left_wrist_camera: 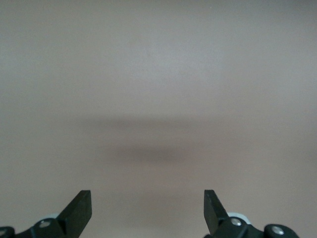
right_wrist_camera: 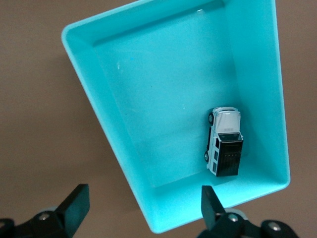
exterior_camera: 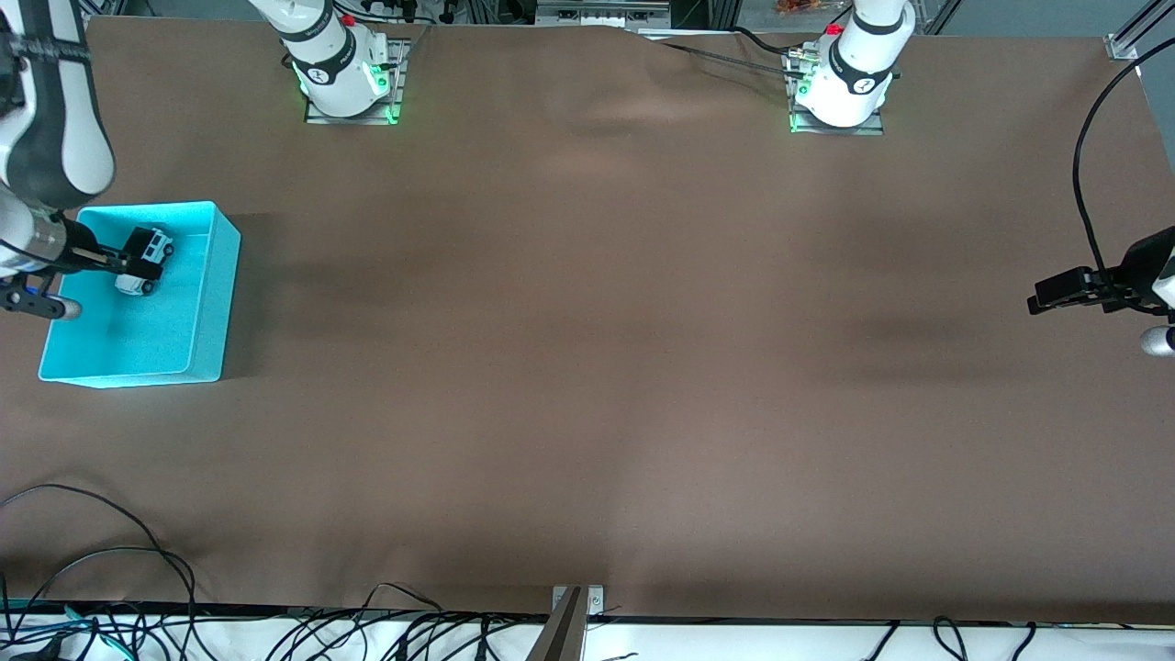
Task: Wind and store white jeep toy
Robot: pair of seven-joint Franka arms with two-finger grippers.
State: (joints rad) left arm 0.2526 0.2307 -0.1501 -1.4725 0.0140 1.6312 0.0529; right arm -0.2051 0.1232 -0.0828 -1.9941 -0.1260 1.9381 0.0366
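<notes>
The right gripper [right_wrist_camera: 141,208] hangs over the turquoise bin [right_wrist_camera: 114,129] with its fingers spread apart and nothing between them. In the right wrist view the white jeep toy [right_wrist_camera: 224,141] lies on the bin's floor, upright on its wheels, close along one long wall and near a corner, apart from the fingers. In the front view the same gripper [exterior_camera: 128,260] shows above the bin [exterior_camera: 207,312] at the right arm's end of the table, its dark fingers overlapping the toy [exterior_camera: 142,266] from that angle, so contact cannot be judged from there; the wrist view shows clear space.

The left gripper [left_wrist_camera: 147,210] waits over bare brown table [left_wrist_camera: 158,74] at the left arm's end, fingers wide apart and empty; from the front [exterior_camera: 1065,292] it sits well apart from the bin.

Judging from how things lie, the storing step looks done: the toy sits inside the bin and is released. Whether it was wound cannot be told. The next move probably calls for the right arm to lift straight up and clear of the bin walls without nudging the toy or the rim, then draw toward its base.
</notes>
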